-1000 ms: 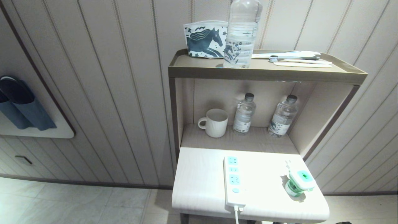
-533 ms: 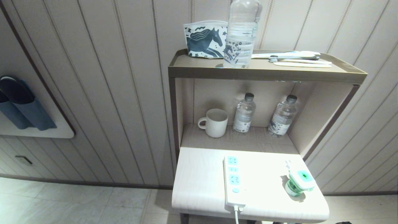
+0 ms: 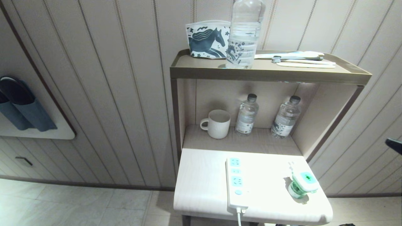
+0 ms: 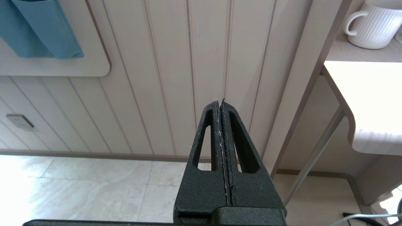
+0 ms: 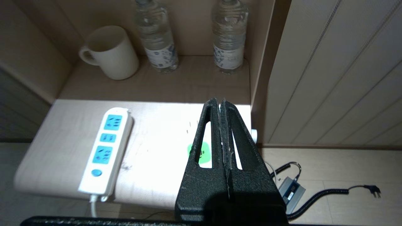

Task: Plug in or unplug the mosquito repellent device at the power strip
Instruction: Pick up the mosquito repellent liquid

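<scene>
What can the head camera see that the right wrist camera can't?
Only the head view shows the top shelf with the horse-print pouch, a big water bottle and toothbrushes, plus blue slippers on the wall.

Only the right wrist view shows the right tool shut, at the right side of the table, and a coiled black cable on the floor.

Both show the power strip, the mosquito repellent device, the white mug and two small water bottles.

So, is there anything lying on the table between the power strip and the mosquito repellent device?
No. In the head view, the stretch of table between the power strip and the mosquito repellent device is bare.
</scene>
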Robot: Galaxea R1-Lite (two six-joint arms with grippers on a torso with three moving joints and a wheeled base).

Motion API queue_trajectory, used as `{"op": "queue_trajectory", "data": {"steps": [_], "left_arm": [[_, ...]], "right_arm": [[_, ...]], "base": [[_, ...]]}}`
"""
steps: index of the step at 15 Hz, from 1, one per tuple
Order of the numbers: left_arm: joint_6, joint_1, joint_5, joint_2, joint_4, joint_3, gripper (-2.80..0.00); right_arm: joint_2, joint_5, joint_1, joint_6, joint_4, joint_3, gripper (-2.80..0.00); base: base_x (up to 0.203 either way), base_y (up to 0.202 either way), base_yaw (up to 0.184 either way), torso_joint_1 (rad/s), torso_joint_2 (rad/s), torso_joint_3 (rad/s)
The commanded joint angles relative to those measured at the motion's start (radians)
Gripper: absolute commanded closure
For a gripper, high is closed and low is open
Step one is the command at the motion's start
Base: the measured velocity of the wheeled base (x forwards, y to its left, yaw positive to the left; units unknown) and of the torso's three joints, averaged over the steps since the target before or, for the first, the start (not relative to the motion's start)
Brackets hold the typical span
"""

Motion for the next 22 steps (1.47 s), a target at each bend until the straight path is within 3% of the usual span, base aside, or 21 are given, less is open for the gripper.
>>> {"op": "queue_trajectory", "data": {"steps": [1, 5, 8, 14, 22], "left_arm": [[0.000, 0.000, 0.000, 0.000, 0.000, 0.000, 0.00], [0.000, 0.000, 0.000, 0.000, 0.000, 0.000, 0.00], [0.000, 0.000, 0.000, 0.000, 0.000, 0.000, 0.00], [0.000, 0.000, 0.000, 0.000, 0.000, 0.000, 0.00], [0.000, 0.000, 0.000, 0.000, 0.000, 0.000, 0.00]], "right_arm": [[0.146, -0.030, 0.005, -0.001, -0.139, 0.060, 0.00], [0.168, -0.127, 0.071, -0.050, -0.309, 0.232, 0.00], [0.176, -0.149, 0.095, -0.121, -0.420, 0.337, 0.00], [0.188, -0.152, 0.101, -0.197, -0.428, 0.382, 0.00], [0.251, -0.157, 0.103, -0.188, -0.428, 0.374, 0.00]], "base": [[0.000, 0.000, 0.000, 0.000, 0.00, 0.000], [0.000, 0.000, 0.000, 0.000, 0.00, 0.000], [0.000, 0.000, 0.000, 0.000, 0.00, 0.000], [0.000, 0.000, 0.000, 0.000, 0.00, 0.000], [0.000, 0.000, 0.000, 0.000, 0.00, 0.000]]}}
